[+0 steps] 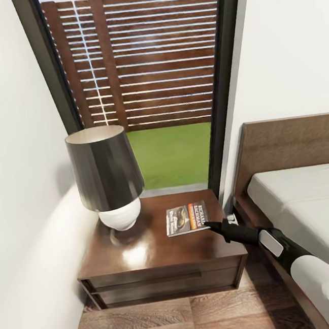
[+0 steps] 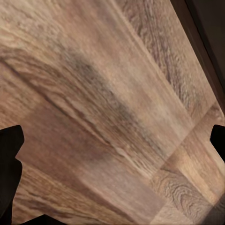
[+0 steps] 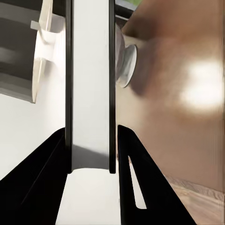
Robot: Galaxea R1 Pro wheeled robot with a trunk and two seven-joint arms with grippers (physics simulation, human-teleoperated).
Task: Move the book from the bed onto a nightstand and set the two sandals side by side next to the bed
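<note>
Our right jaws [image 1: 211, 225] clamp the book [image 1: 187, 217], its edge upright between them [image 3: 90, 93], level above the nightstand surface [image 1: 143, 248] beside the lamp [image 1: 107, 176]; left jaws [image 2: 112, 187] spread wide over floor.

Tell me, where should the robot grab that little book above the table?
Probably the book by its thin right edge, coming from the side toward the bed. It is held level above the nightstand, so only its edges offer a hold, and the lamp crowds the left. The right gripper is at that edge.
</note>
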